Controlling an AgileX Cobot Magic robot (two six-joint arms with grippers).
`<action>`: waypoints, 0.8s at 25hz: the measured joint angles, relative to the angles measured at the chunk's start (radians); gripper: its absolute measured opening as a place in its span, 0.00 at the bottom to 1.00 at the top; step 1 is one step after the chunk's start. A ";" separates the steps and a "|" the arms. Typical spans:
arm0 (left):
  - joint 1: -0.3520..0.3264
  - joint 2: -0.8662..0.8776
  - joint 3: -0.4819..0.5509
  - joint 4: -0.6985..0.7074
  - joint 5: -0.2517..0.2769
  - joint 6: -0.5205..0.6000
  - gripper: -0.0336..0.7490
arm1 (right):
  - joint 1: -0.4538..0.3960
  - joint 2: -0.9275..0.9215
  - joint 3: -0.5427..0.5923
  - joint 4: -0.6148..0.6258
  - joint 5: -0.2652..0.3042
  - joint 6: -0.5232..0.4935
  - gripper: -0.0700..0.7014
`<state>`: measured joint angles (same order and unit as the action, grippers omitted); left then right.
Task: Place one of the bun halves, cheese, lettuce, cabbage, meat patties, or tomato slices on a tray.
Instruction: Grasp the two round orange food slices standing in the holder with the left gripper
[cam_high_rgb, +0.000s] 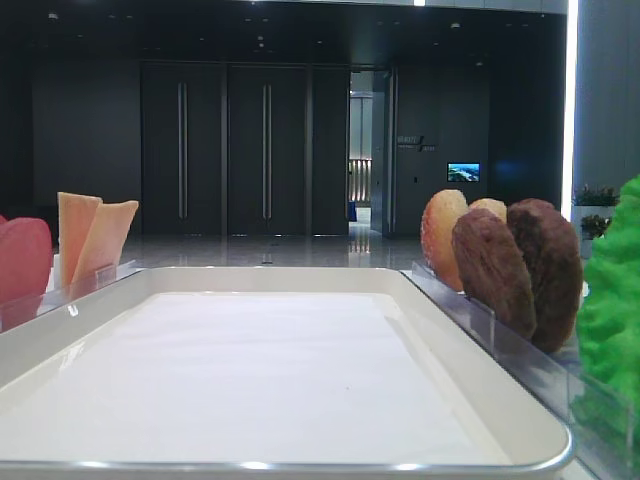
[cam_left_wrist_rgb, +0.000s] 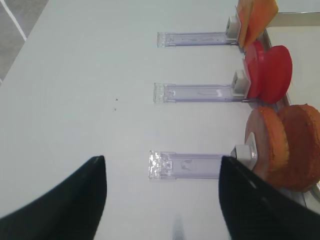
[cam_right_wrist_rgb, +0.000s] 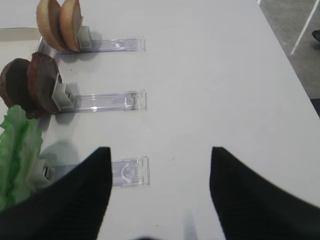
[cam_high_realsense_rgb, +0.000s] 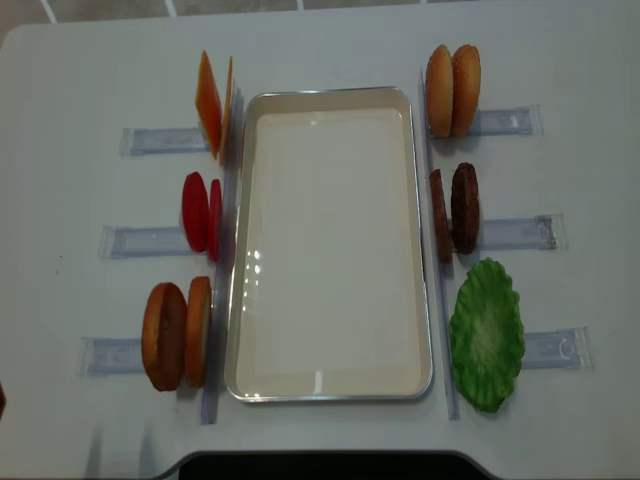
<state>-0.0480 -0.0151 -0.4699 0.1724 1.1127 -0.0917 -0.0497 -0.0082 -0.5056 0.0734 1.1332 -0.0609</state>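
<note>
My left gripper (cam_left_wrist_rgb: 162, 200) hangs above bare table (cam_left_wrist_rgb: 75, 100) with its jaws spread wide and nothing between them; my right gripper (cam_right_wrist_rgb: 161, 195) hangs the same way, jaws apart and empty.

I count two cheese (cam_high_realsense_rgb: 214, 103) slices, two tomato slices (cam_high_realsense_rgb: 201, 211) and two bun halves (cam_high_realsense_rgb: 176, 334) standing on edge along the left rim of the tray (cam_high_realsense_rgb: 331, 385). Along its right rim stand two more bun halves (cam_high_realsense_rgb: 452, 90), two meat patties (cam_high_realsense_rgb: 456, 209) and one lettuce (cam_high_realsense_rgb: 487, 334) leaf. Six clear holders (cam_high_realsense_rgb: 517, 232) stick out sideways, three per side.

The food stands just beside the tray's long rims. The tray's white liner lies bare, and the table outside the holders is open on both sides.
</note>
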 joint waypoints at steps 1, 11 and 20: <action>0.000 0.000 0.000 0.000 0.000 0.000 0.73 | 0.000 0.000 0.000 0.000 0.000 0.000 0.63; 0.000 0.000 0.000 0.000 0.000 0.000 0.73 | 0.000 0.000 0.000 0.000 0.000 0.000 0.63; 0.000 0.000 0.000 0.000 0.000 0.000 0.73 | 0.000 0.000 0.000 0.000 0.000 0.000 0.63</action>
<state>-0.0480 -0.0151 -0.4699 0.1724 1.1127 -0.0917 -0.0497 -0.0082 -0.5056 0.0734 1.1332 -0.0609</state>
